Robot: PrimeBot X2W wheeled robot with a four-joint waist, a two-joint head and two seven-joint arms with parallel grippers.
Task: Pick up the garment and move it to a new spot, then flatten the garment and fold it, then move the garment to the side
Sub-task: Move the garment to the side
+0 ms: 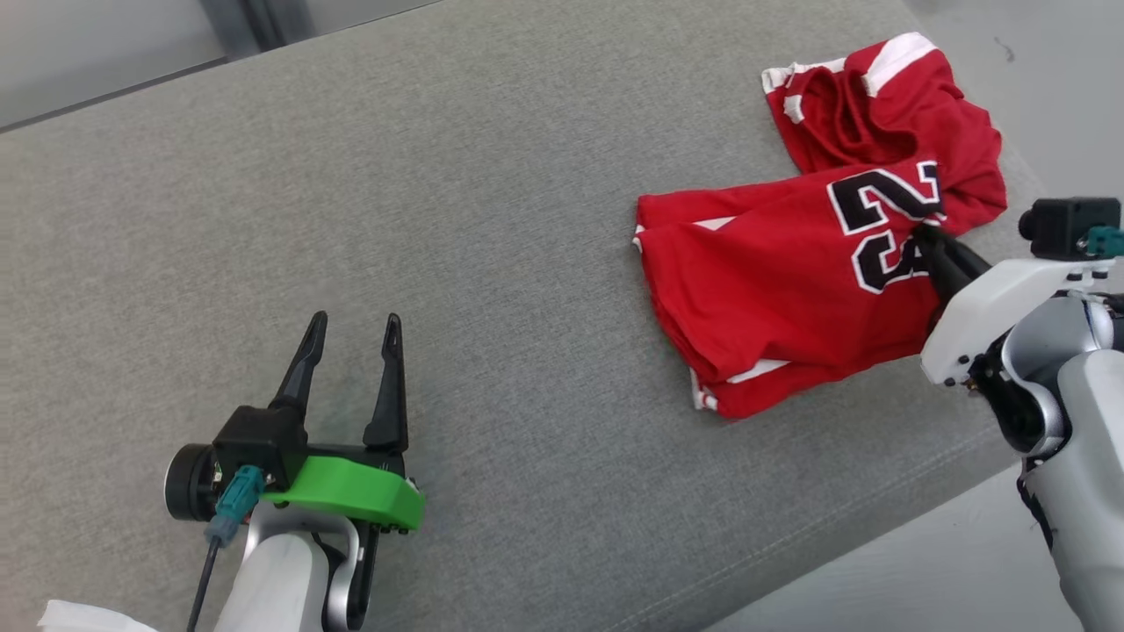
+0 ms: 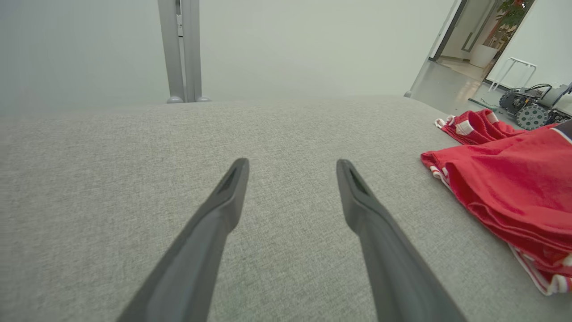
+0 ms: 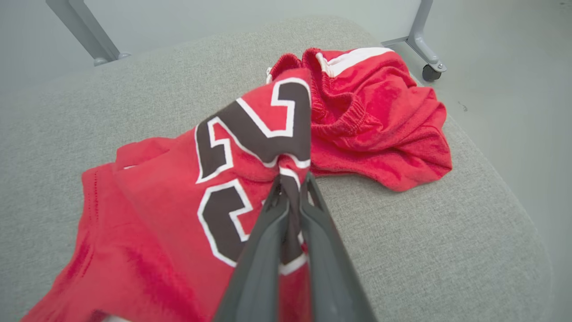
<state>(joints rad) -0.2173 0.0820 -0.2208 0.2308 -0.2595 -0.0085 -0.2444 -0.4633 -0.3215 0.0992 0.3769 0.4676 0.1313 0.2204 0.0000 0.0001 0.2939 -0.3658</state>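
The garment (image 1: 790, 290) is a red jersey with white trim and black numerals, lying crumpled at the right end of the grey cushioned surface (image 1: 492, 219). My right gripper (image 1: 929, 235) is shut on a fold of the garment (image 3: 178, 188) at the numerals, and the cloth is pinched between its fingers (image 3: 268, 232). Far to the left, my left gripper (image 1: 354, 326) hovers low over bare cushion, open with nothing between its fingers (image 2: 223, 201). The garment's (image 2: 505, 188) edge lies to the right of that gripper (image 2: 290, 163).
The cushion's front edge (image 1: 878, 527) runs close under the garment, with grey floor beyond. Grey frame legs (image 2: 181, 53) stand behind the cushion, and a castor (image 3: 430, 71) sits off its far corner. A wheeled machine (image 2: 532, 109) stands on the floor near a doorway.
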